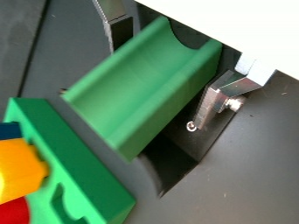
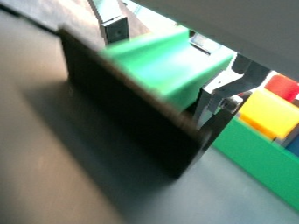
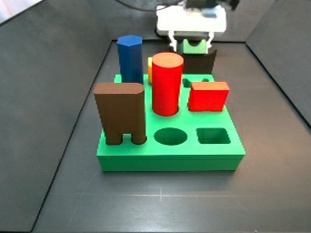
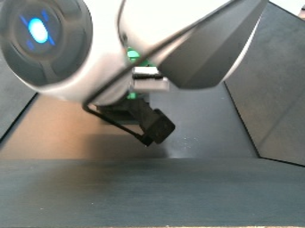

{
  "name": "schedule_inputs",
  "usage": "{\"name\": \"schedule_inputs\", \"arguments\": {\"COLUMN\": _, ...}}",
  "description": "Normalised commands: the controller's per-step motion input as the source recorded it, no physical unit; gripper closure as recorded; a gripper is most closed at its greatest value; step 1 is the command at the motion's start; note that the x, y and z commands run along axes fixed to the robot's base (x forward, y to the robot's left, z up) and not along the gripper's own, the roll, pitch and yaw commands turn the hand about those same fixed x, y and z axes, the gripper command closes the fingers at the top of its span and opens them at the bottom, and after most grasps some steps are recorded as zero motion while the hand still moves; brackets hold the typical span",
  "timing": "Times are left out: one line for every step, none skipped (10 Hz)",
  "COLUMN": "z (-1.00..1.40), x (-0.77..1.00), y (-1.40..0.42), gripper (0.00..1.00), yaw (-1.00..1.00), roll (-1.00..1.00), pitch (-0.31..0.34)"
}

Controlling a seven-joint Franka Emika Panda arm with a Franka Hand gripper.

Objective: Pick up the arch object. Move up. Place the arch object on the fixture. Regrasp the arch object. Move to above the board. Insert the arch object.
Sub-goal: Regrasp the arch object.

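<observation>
The arch object [image 1: 140, 87], here bright green with a half-round notch in its far end, lies tilted against the dark fixture [image 2: 122, 105]. My gripper [image 1: 163, 57] straddles its wide face. One silver finger [image 1: 214, 101] stands close by its side, and a narrow dark gap shows at the other finger [image 1: 117, 17]. The jaws look open around it. In a side view the gripper [image 3: 194, 41] hangs over the fixture [image 3: 201, 62] behind the green board [image 3: 170, 157]. The arch object [image 2: 158, 66] is blurred between sharp fingers.
The board carries a brown two-legged block [image 3: 119, 111], a red cylinder [image 3: 166, 82], a red cube [image 3: 208, 95] and a blue post [image 3: 129, 55]. A yellow block [image 1: 21, 171] shows beside the board's edge [image 1: 76, 166]. The arm's white body [image 4: 71, 44] fills a side view.
</observation>
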Motion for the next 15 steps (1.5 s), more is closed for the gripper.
{"name": "schedule_inputs", "arguments": {"z": 1.00, "x": -0.02, "y": 0.00, "gripper": 0.00, "yaw": -0.02, "roll": 0.08, "pitch": 0.067}}
{"name": "schedule_inputs", "arguments": {"z": 1.00, "x": -0.02, "y": 0.00, "gripper": 0.00, "yaw": -0.03, "roll": 0.08, "pitch": 0.066}}
{"name": "schedule_inputs", "arguments": {"z": 1.00, "x": -0.03, "y": -0.01, "gripper": 0.00, "yaw": -0.03, "roll": 0.08, "pitch": 0.064}}
{"name": "schedule_inputs", "arguments": {"z": 0.87, "x": -0.03, "y": 0.00, "gripper": 0.00, "yaw": -0.04, "roll": 0.05, "pitch": 0.057}}
{"name": "schedule_inputs", "arguments": {"z": 0.75, "x": -0.03, "y": 0.00, "gripper": 0.00, "yaw": -0.04, "roll": 0.05, "pitch": 0.055}}
{"name": "schedule_inputs", "arguments": {"z": 0.50, "x": -0.03, "y": 0.00, "gripper": 0.00, "yaw": -0.04, "roll": 0.05, "pitch": 0.050}}
{"name": "schedule_inputs", "arguments": {"z": 0.32, "x": -0.03, "y": 0.00, "gripper": 0.00, "yaw": -0.04, "roll": 0.05, "pitch": 0.043}}
{"name": "schedule_inputs", "arguments": {"z": 0.98, "x": -0.08, "y": -1.00, "gripper": 0.00, "yaw": 0.04, "roll": 1.00, "pitch": 0.050}}
{"name": "schedule_inputs", "arguments": {"z": 0.95, "x": -0.08, "y": -1.00, "gripper": 0.00, "yaw": 0.04, "roll": 1.00, "pitch": 0.049}}
{"name": "schedule_inputs", "arguments": {"z": 0.91, "x": -0.11, "y": -1.00, "gripper": 0.00, "yaw": 0.04, "roll": 1.00, "pitch": 0.037}}
{"name": "schedule_inputs", "arguments": {"z": 0.86, "x": -0.14, "y": -1.00, "gripper": 0.00, "yaw": 0.04, "roll": 1.00, "pitch": 0.029}}
{"name": "schedule_inputs", "arguments": {"z": 0.61, "x": -0.12, "y": -0.84, "gripper": 0.00, "yaw": 0.04, "roll": 1.00, "pitch": 0.025}}
{"name": "schedule_inputs", "arguments": {"z": 0.32, "x": -0.07, "y": -0.61, "gripper": 0.00, "yaw": 0.04, "roll": 1.00, "pitch": 0.023}}
{"name": "schedule_inputs", "arguments": {"z": 0.11, "x": -0.05, "y": -0.43, "gripper": 0.00, "yaw": 0.04, "roll": 1.00, "pitch": 0.022}}
{"name": "schedule_inputs", "arguments": {"z": 0.04, "x": -0.03, "y": -0.31, "gripper": 0.00, "yaw": 0.04, "roll": 1.00, "pitch": 0.021}}
